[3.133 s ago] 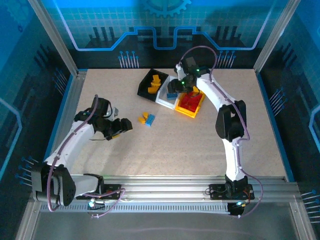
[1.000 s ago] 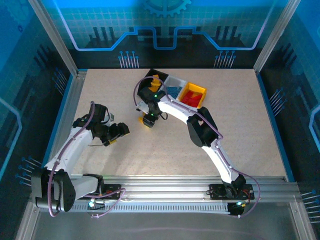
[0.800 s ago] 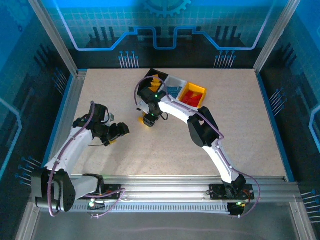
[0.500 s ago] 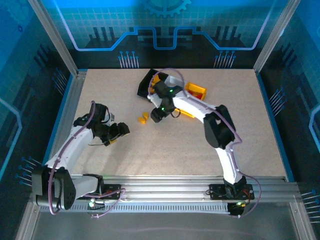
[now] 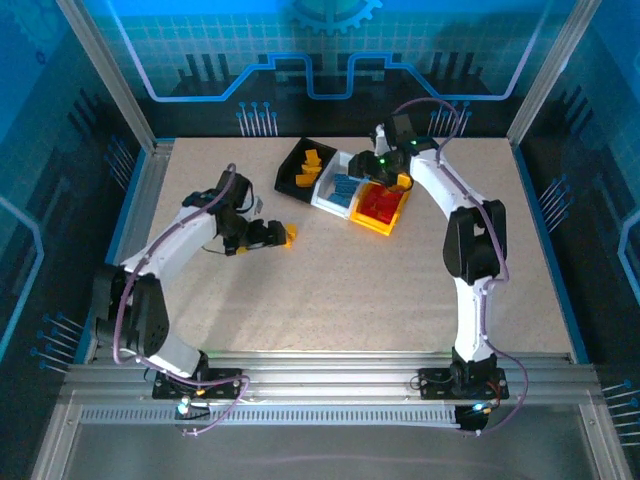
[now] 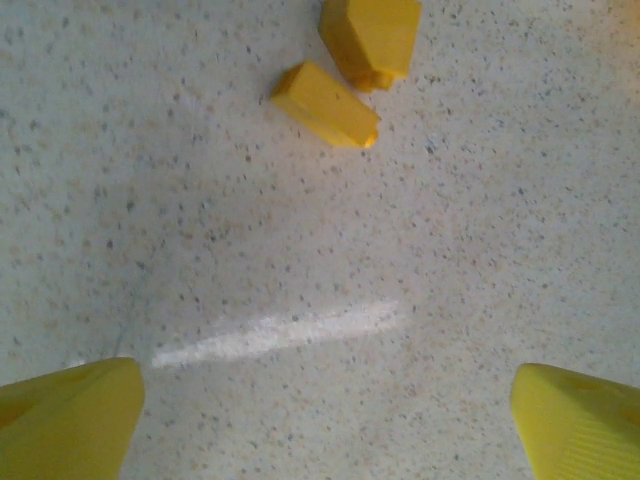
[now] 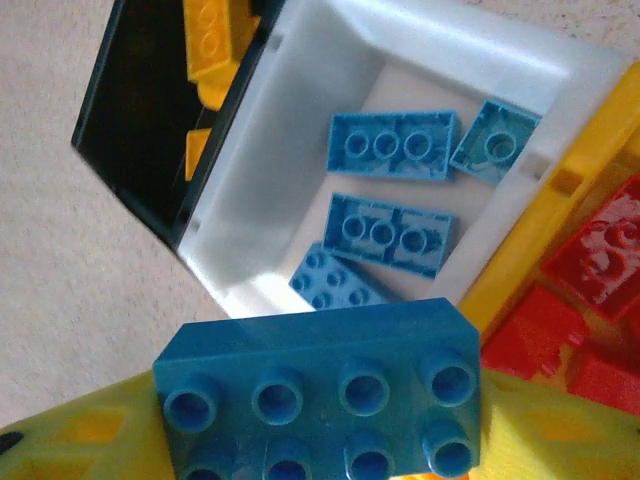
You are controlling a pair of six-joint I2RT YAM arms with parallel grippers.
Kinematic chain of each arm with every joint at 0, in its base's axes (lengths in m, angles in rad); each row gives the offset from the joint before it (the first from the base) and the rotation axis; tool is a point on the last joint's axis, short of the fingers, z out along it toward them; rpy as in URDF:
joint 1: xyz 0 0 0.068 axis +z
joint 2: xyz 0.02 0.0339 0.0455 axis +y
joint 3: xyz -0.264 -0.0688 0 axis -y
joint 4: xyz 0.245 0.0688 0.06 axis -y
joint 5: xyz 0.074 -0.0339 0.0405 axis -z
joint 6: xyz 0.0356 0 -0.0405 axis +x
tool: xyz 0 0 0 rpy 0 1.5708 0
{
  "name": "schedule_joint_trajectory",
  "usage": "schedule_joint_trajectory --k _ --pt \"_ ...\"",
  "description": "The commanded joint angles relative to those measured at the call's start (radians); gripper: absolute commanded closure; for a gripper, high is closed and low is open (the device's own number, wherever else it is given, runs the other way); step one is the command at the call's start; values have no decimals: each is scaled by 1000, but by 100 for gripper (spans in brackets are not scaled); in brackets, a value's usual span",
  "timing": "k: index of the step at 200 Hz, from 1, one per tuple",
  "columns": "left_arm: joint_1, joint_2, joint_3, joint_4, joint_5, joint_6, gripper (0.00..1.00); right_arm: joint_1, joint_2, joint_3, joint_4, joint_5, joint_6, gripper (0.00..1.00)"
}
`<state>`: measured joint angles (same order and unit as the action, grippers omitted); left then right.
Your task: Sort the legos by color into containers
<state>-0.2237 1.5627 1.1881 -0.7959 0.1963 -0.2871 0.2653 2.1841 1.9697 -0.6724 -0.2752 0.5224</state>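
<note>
Blue is the colour in the white bin (image 7: 290,100), the middle one of the row: four light blue bricks (image 7: 385,232) lie loose on its floor, three of them upside down. Touching it on one side, the black bin (image 7: 130,110) holds orange-yellow bricks (image 7: 215,45). Touching it on the other, the yellow-orange bin (image 7: 540,230) holds red bricks (image 7: 600,260).

Just above the near wall of the white bin hangs a darker blue brick (image 7: 320,400), eight studs showing, clamped between the yellow pads of the right gripper (image 7: 320,435).

Out on the speckled table (image 6: 300,250), well apart from the bins, two yellow bricks (image 6: 325,105) lie just beside each other. The left gripper (image 6: 325,420) hovers near them, its fingers spread wide with nothing between.
</note>
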Motion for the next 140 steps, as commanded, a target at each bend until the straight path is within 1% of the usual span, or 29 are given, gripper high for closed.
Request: schedule_joint_trajectory --k 1,28,33,52,69,104,129,140 --pt "-3 66 63 -63 -25 77 1 -5 80 95 -5 -75 101 42" --pt "-18 125 112 -83 -41 100 1 -8 137 196 -28 -93 118 40" --pt "-21 134 118 -84 -45 102 1 -9 170 213 -33 -95 120 38" --pt "-36 160 140 -85 -64 108 1 -9 205 272 -58 -96 125 27" --pt "-50 183 160 -85 -69 115 1 -8 219 305 -77 -96 123 22" --pt "-77 237 196 -78 -73 130 1 -14 189 292 -92 -96 104 14" --pt "-92 275 209 -69 -78 144 1 -19 148 249 -102 -97 86 13" --pt "-96 288 209 -63 -84 148 3 -18 86 198 -95 -102 86 13"
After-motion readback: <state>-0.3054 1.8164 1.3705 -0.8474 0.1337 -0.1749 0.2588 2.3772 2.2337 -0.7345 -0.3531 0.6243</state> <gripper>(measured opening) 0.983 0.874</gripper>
